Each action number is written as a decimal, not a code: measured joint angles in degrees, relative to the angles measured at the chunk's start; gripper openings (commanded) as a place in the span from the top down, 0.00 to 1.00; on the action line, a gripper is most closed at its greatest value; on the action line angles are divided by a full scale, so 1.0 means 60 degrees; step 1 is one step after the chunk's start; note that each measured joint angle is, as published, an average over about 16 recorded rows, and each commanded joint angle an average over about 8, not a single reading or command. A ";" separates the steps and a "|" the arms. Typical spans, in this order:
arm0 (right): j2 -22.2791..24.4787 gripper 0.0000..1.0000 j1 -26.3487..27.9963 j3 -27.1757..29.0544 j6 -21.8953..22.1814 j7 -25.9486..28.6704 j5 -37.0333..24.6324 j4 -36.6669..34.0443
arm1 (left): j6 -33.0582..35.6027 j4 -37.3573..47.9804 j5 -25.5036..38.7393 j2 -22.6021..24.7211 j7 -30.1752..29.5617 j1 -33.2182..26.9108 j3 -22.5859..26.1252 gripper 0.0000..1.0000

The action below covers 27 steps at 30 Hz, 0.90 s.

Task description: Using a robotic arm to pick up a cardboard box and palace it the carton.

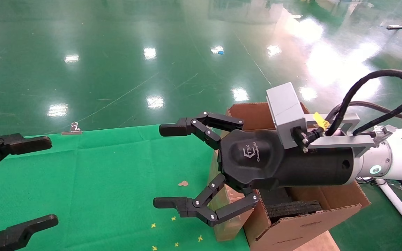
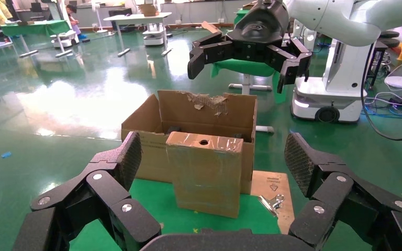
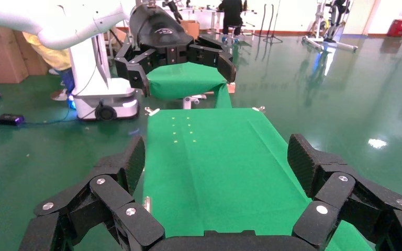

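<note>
While spread wide (holding nothing), right claw (image 1: 159,166)

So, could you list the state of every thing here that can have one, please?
right end effector: open, empty, raised beside the carton.
left end effector: open, empty, over the green cloth.
cardboard box: upright on the cloth against the carton, hole on top, not gripped.
carton: open, flaps up, one edge torn.

A green-clothed table (image 1: 99,181) carries the upright cardboard box (image 2: 205,172) and what look like yellow specks (image 1: 173,218).
</note>
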 measured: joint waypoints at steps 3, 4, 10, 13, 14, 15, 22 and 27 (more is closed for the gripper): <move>0.0000 0.00 0.0000 0.0000 0.0000 0.0000 0.0000 0.0000 | 0.0000 0.0000 0.0000 0.0000 0.0000 0.0000 0.0000 0.00; 0.0000 0.00 0.0000 0.0000 0.0000 0.0000 0.0000 0.0000 | 0.0000 0.0000 0.0000 0.0000 0.0000 0.0000 0.0000 0.00; 0.0000 0.00 0.0000 0.0000 0.0000 0.0000 0.0000 0.0000 | 0.0000 0.0000 0.0000 0.0000 0.0000 0.0000 0.0000 0.00; 0.0000 0.00 0.0000 0.0000 0.0000 0.0000 0.0000 0.0000 | 0.0000 0.0000 0.0000 0.0000 0.0000 0.0000 0.0000 0.00; 0.0000 0.00 0.0000 0.0000 0.0000 0.0000 0.0000 0.0000 | 0.0000 0.0000 0.0000 0.0000 0.0000 0.0000 0.0000 0.00; 0.0000 0.00 0.0000 0.0000 0.0000 0.0000 0.0000 0.0000 | 0.0000 0.0000 0.0000 0.0000 0.0000 0.0000 0.0000 0.00; 0.0027 0.00 0.0020 -0.0051 -0.0005 0.0009 -0.0128 0.0027 | 0.0000 0.0002 0.0000 0.0000 0.0001 -0.0001 0.0001 0.00; 0.0042 0.00 0.0259 -0.0344 0.0041 0.0254 -0.0788 0.0201 | 0.0001 0.0004 -0.0001 0.0000 0.0003 -0.0003 0.0004 0.00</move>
